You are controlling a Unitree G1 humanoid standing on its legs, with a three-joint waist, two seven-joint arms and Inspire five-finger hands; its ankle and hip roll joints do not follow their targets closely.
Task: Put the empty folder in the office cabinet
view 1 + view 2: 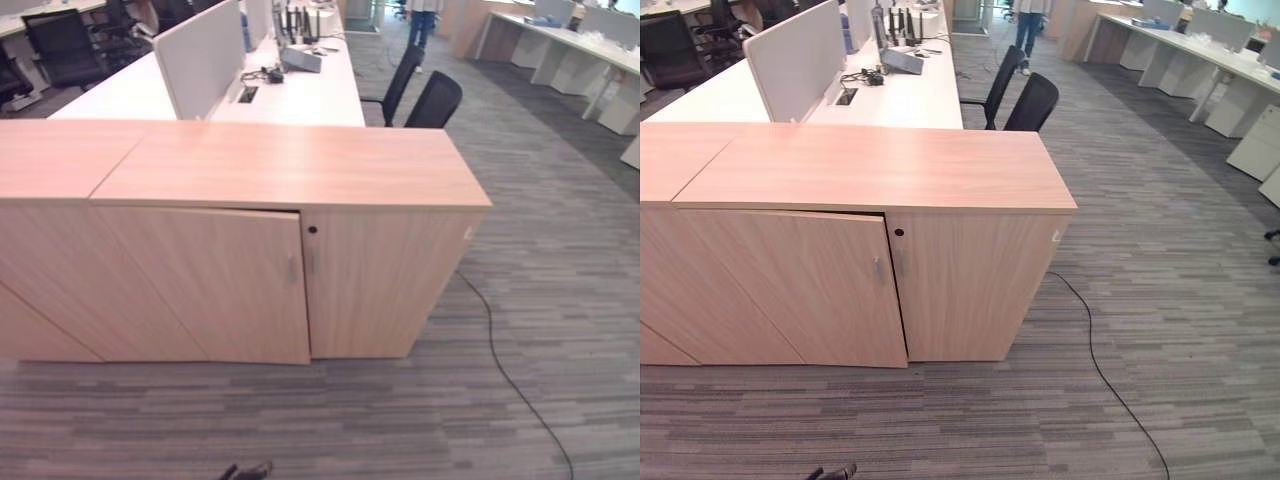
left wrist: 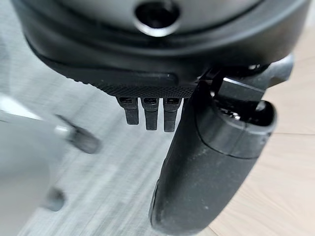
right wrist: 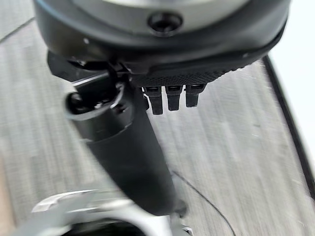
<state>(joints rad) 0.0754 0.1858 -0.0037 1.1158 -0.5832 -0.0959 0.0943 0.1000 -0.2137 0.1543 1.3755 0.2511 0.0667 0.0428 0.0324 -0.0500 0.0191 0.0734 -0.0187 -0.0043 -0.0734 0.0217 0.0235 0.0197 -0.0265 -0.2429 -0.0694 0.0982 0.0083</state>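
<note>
A low light-wood office cabinet (image 1: 290, 165) stands in front of me on the carpet. Its left door (image 1: 210, 285) hangs slightly ajar, with a dark gap along its top edge. The right door (image 1: 375, 280) is closed, with a small keyhole (image 1: 312, 230) near the seam. Slim handles (image 1: 292, 268) sit on either side of that seam. In the left wrist view my left hand (image 2: 206, 167) hangs over the carpet beside a wooden panel, fingers straight and holding nothing. My right hand (image 3: 128, 157) also hangs over the carpet, fingers straight and empty.
Behind the cabinet are white desks (image 1: 300, 95) with a grey partition (image 1: 200, 55) and two black chairs (image 1: 432, 100). More desks (image 1: 1200, 60) line the far right. A person (image 1: 1028, 20) stands at the back. Striped grey carpet (image 1: 540, 250) spreads to the right and front.
</note>
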